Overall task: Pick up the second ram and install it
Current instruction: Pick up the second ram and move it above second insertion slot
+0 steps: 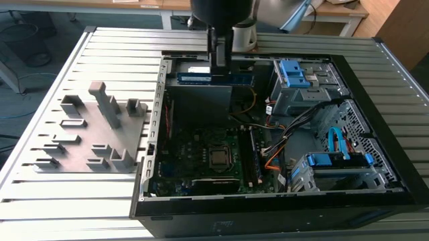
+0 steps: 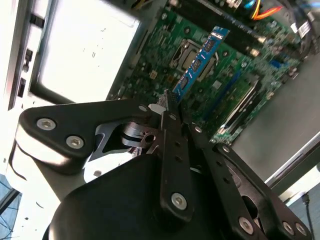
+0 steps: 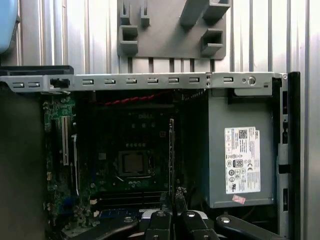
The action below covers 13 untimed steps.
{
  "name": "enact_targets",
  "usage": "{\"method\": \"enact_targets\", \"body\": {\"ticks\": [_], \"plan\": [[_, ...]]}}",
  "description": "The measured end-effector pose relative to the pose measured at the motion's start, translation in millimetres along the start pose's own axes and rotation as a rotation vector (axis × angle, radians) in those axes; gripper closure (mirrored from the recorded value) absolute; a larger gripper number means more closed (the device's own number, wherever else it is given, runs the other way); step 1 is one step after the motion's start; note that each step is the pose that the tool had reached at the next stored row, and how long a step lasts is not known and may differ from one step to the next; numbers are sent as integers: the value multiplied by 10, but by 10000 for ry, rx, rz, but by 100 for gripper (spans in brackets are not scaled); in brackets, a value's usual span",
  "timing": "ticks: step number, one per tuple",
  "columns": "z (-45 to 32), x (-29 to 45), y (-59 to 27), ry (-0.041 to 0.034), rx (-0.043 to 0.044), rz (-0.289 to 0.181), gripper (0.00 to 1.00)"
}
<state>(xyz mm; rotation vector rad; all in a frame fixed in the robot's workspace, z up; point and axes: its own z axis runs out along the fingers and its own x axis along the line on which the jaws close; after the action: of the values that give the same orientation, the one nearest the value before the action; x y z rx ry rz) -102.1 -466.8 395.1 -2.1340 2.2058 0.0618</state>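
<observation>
The second ram [image 1: 216, 79] is a long blue-green stick with dark chips, hanging level over the far part of the open computer case [image 1: 201, 213]. My gripper [image 1: 220, 70] is shut on it from above, near its middle. In the second wrist view the second ram [image 2: 200, 62] sticks out past the fingertips [image 2: 171, 102] over the motherboard [image 2: 160, 55]. In the first wrist view the second ram [image 3: 171, 150] is edge-on, a thin line above the gripper [image 3: 175, 197], close to the processor socket [image 3: 132, 164]. The memory slots [image 1: 253, 155] lie along the board beside the socket [image 1: 219, 156].
A grey power supply [image 1: 199, 103] sits under the stick at the case's far side. Blue drive cages [image 1: 298, 75] [image 1: 335, 163], a blue cable [image 1: 335, 140] and loose wires crowd the exterior view's right. Grey fixture blocks [image 1: 94, 130] stand on the slatted table [image 1: 40, 201] at the left.
</observation>
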Motion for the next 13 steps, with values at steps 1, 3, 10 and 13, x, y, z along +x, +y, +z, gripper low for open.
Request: {"method": "enact_targets", "body": {"ticks": [1,3,10,13], "plan": [[1,-1,-38,-1,-1,0,86],[3,-4,-110,0,-3,1,86],[10,-10,-321,-1,-4,1,86],[13,-13,-417,0,-6,1,86]]}}
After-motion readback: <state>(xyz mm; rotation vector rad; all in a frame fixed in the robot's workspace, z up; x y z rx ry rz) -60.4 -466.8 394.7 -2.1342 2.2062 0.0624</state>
